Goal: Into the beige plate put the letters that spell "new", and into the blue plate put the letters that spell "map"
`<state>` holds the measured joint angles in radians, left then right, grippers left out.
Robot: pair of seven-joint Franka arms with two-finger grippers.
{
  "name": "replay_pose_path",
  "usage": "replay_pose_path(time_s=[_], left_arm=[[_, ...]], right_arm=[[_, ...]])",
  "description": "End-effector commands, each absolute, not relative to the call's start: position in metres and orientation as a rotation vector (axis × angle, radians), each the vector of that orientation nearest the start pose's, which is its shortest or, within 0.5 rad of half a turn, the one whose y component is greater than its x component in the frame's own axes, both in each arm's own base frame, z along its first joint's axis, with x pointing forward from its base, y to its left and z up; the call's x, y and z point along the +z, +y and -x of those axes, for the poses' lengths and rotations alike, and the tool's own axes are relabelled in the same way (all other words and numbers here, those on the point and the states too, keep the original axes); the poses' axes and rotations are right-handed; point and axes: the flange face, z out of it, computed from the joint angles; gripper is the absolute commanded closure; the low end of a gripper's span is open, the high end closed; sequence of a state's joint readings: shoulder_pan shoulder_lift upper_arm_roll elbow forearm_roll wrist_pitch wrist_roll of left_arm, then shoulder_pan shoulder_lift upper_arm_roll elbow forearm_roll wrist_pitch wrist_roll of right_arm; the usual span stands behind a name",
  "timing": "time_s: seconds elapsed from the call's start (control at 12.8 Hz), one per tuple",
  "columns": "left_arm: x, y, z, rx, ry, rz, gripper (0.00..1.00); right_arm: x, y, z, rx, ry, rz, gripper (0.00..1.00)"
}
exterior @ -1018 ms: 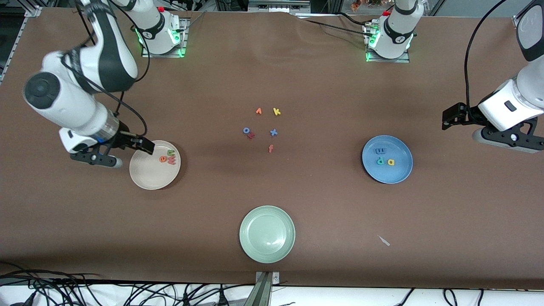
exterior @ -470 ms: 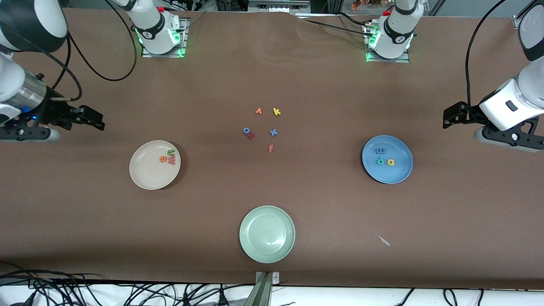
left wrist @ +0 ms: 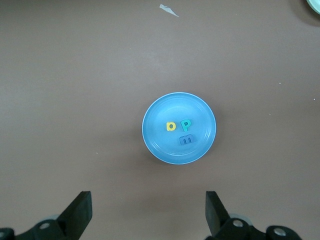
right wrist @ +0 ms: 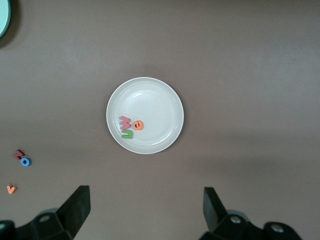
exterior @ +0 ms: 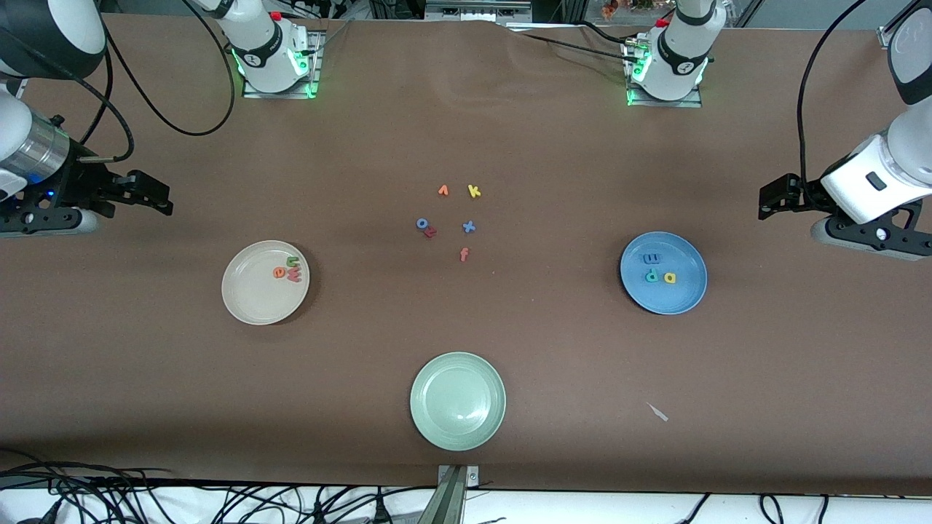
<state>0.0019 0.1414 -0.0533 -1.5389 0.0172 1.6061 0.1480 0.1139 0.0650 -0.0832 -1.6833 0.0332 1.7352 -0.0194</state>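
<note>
My left gripper [exterior: 764,202] and right gripper [exterior: 162,198] hang released over bare tabletop [exterior: 466,335]; green n [exterior: 293,261], orange e [exterior: 279,273] and pinkish-red w [exterior: 293,276] lie in the beige plate [exterior: 251,298], blue m [exterior: 650,258], yellow a [exterior: 670,278] and teal p [exterior: 652,276] in the blue plate [exterior: 681,298].

You see a matt brown table [exterior: 553,349] covering, smooth glossy plates in beige [exterior: 251,298], blue [exterior: 677,298] and pale green [exterior: 457,400], and soft matt foam letters [exterior: 293,270].

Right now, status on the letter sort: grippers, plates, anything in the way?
Left gripper and right gripper open, empty, off the plates. Letters n, e, w in beige plate; m, a, p in blue plate. Nothing obstructing.
</note>
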Motion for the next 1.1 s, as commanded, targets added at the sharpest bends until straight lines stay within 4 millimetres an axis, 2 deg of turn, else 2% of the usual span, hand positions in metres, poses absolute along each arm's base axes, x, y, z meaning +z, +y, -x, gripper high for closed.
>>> replay_pose_path(time_s=[0.0, 0.31, 0.55, 0.86, 1.02], left_arm=[[0.567, -0.028, -0.599, 0.122, 0.333, 3.144, 0.0], [0.567, -0.026, -0.599, 0.122, 0.33, 3.144, 0.0], [0.567, -0.026, -0.599, 0.122, 0.33, 3.142, 0.0], [0.567, -0.026, -0.599, 0.119, 0.333, 3.139, 0.0], [0.567, -0.026, -0.599, 0.119, 0.333, 3.138, 0.0]], right_arm=[[0.554, 0.022, -0.583, 0.038, -0.108, 3.122, 0.0], [0.554, 0.024, -0.588, 0.031, -0.109, 3.128, 0.0], [0.558, 0.016, -0.59, 0.017, -0.101, 3.151, 0.0], [0.558, 0.015, -0.592, 0.014, -0.097, 3.164, 0.0], [0.569, 0.014, -0.593, -0.019, -0.093, 3.17, 0.0]])
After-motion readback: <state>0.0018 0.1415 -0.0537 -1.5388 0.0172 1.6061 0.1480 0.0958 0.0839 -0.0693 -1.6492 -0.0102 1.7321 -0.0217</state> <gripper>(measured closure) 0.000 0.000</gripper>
